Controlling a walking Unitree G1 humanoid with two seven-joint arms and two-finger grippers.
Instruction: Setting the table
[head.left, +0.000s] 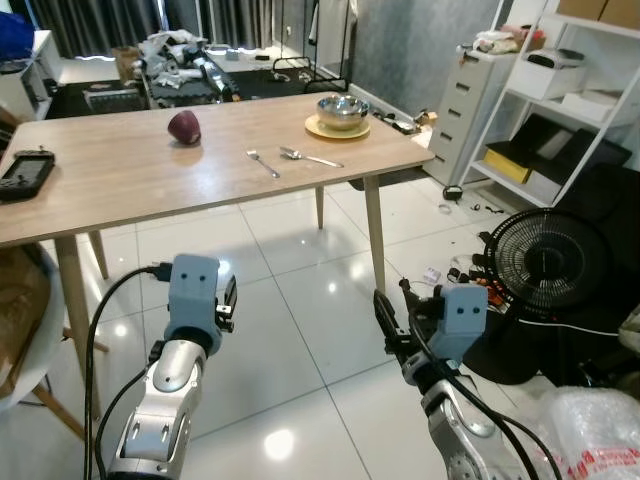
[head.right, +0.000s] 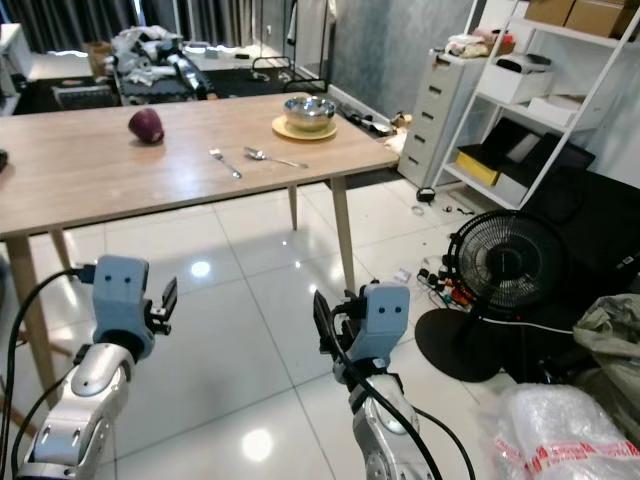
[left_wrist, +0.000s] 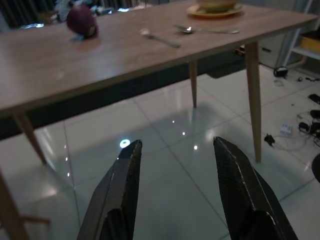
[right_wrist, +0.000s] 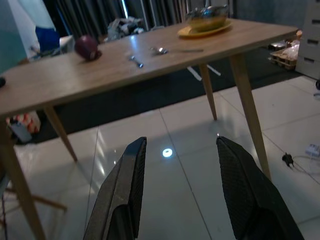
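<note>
Table (head.left: 120, 180) is seen ahead, wooden top on slim legs, over glossy white tile. Steel bowl (head.left: 343, 108) is set on a yellow plate (head.left: 322, 130) near the far right corner; fork (head.left: 263, 163) and spoon (head.left: 309, 156) lie loose just in front, askew, so the setting is judged unfinished. A dark red cup (head.left: 184, 127) sits mid-table, apart from the rest. Left gripper (left_wrist: 175, 195) and right gripper (right_wrist: 177, 190) are held low, short of the table, fingers spread wide, nothing gripped; likely readied for approach.
</note>
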